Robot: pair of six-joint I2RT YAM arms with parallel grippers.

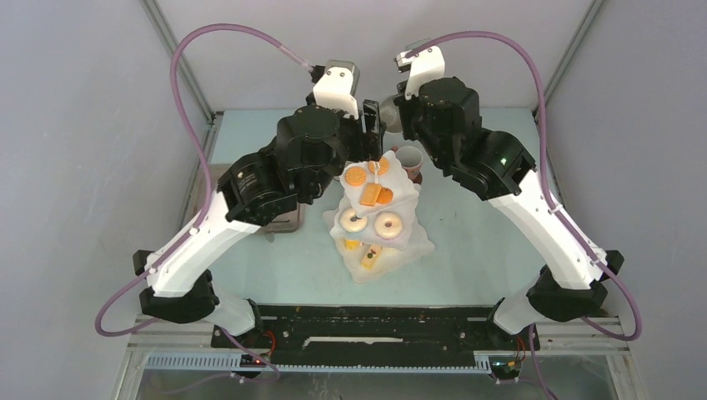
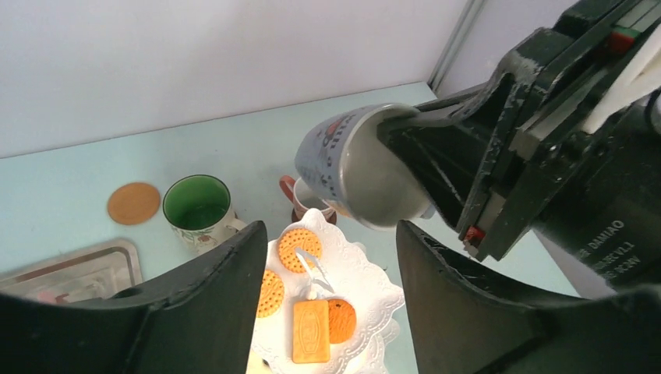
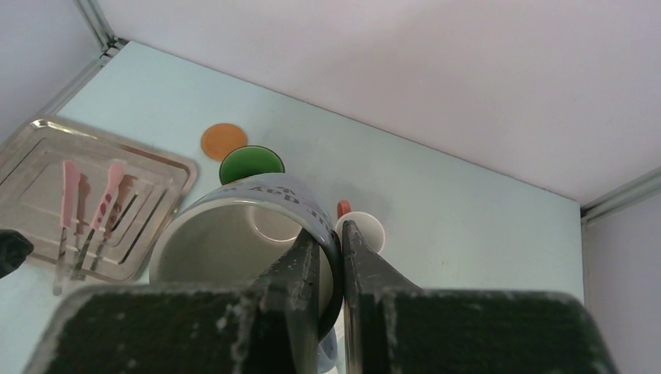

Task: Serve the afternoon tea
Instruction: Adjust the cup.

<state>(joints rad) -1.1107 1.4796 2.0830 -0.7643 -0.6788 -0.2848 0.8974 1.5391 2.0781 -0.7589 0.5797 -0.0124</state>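
Observation:
The white three-tier stand [image 1: 417, 244] sits mid-table with orange biscuits [image 2: 300, 248] on its top tier [image 2: 366, 284], donuts [image 1: 388, 225] on the middle tier and yellow cakes [image 1: 371, 257] on the lowest. My left gripper [image 2: 331, 312] hangs open above the top tier, holding nothing. My right gripper [image 3: 331, 249] is shut on the rim of a pale lettered mug [image 3: 234, 241], which it holds tilted in the air [image 2: 351, 167] over the pink mug [image 3: 360, 230]. The green-inside mug [image 2: 196, 204] stands left of it, beside a brown coaster [image 2: 133, 202].
A grey metal tray [image 3: 156, 167] with pink-handled cutlery [image 3: 70, 206] lies at the left, partly under my left arm in the top view. The two wrists are close together above the back of the stand. Enclosure walls rise close behind.

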